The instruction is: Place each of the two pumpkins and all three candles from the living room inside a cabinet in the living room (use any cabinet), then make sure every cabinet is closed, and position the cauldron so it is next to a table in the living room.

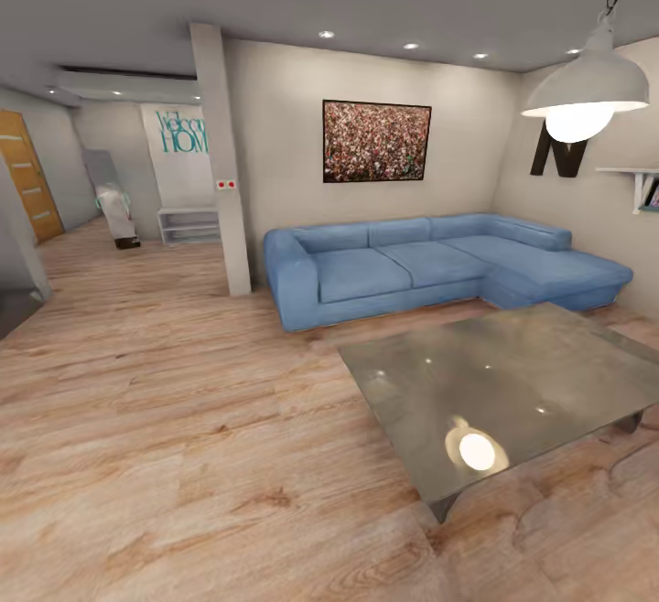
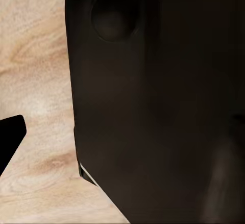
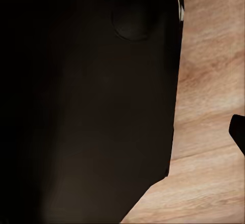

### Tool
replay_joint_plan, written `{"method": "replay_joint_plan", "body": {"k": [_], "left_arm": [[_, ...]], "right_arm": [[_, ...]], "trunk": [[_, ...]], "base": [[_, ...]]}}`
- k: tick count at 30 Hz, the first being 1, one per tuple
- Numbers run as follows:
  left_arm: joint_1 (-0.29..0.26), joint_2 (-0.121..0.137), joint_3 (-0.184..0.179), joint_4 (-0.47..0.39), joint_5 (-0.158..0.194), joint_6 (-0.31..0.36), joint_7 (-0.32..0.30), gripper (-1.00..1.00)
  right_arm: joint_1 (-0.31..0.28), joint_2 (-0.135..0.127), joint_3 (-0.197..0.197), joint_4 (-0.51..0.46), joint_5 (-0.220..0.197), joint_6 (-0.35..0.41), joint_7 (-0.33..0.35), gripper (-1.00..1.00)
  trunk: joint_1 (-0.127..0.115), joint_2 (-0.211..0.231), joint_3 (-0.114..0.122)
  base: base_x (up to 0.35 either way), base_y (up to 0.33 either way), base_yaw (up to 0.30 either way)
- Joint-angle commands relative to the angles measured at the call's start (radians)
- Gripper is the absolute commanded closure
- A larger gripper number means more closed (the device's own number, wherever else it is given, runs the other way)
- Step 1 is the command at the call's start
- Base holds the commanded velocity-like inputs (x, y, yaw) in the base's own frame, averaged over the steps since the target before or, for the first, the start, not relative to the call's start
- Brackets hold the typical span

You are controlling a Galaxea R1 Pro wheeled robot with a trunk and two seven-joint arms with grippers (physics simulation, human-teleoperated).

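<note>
From the head camera, the robot is looking across a living room with nothing of the pumpkins, candles, cauldron or cabinet in sight. The table is standing at the right on the wooden floor, its near corner pointing toward the robot and its far edge lying near the blue sofa. Its glossy grey top is mirroring the pendant lamp, so it is probably hard and slick. It stays put; the cauldron will likely be the heavy piece, best gripped at its rim.

The left wrist camera is facing a dark robot body panel over floorboards; whether that gripper is apart or together I cannot tell.

The right wrist camera is showing another dark panel above the floor, its gripper's state equally unclear.
</note>
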Motion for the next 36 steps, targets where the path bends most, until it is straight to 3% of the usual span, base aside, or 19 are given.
{"method": "replay_joint_plan", "body": {"k": [1, 4, 13, 26, 27, 36], "left_arm": [[0.006, -0.006, -0.006, 0.006, -0.006, -0.006, -0.004, -1.0], [0.023, -0.02, -0.023, 0.023, -0.023, -0.02, -0.007, -1.0], [0.072, -0.003, -0.034, -0.024, -0.006, -0.006, -0.017, -1.0], [0.072, -0.002, -0.035, -0.097, -0.009, -0.008, -0.017, -1.0], [0.072, -0.002, -0.035, -0.116, -0.009, -0.008, -0.017, -1.0], [0.072, 0.001, -0.035, -0.115, -0.012, -0.009, -0.017, -1.0]], "right_arm": [[0.006, 0.006, 0.006, 0.006, 0.006, -0.006, 0.006, -1.0], [0.008, 0.008, 0.01, 0.016, 0.018, -0.023, 0.023, -1.0], [0.005, 0.006, 0.003, 0.005, 0.009, -0.073, 0.073, -1.0], [0.003, 0.006, 0.002, 0.008, 0.012, -0.146, 0.116, -1.0], [0.003, 0.006, 0.002, 0.008, 0.012, -0.309, 0.116, -1.0], [0.003, 0.006, 0.002, 0.008, 0.011, -0.311, 0.119, -1.0]], "trunk": [[0.0, 0.0, -0.001], [0.0, 0.0, -0.001], [0.0, 0.0, -0.001], [0.0, 0.0, 0.003], [0.0, 0.0, 0.003], [0.0, 0.0, 0.007]], "base": [[0.002, 0.0, 0.0], [0.0, 0.0, 0.0], [0.0, 0.0, -0.012], [0.0, 0.0, -0.263], [0.0, 0.0, -0.29], [-0.007, 0.151, -0.29]]}}
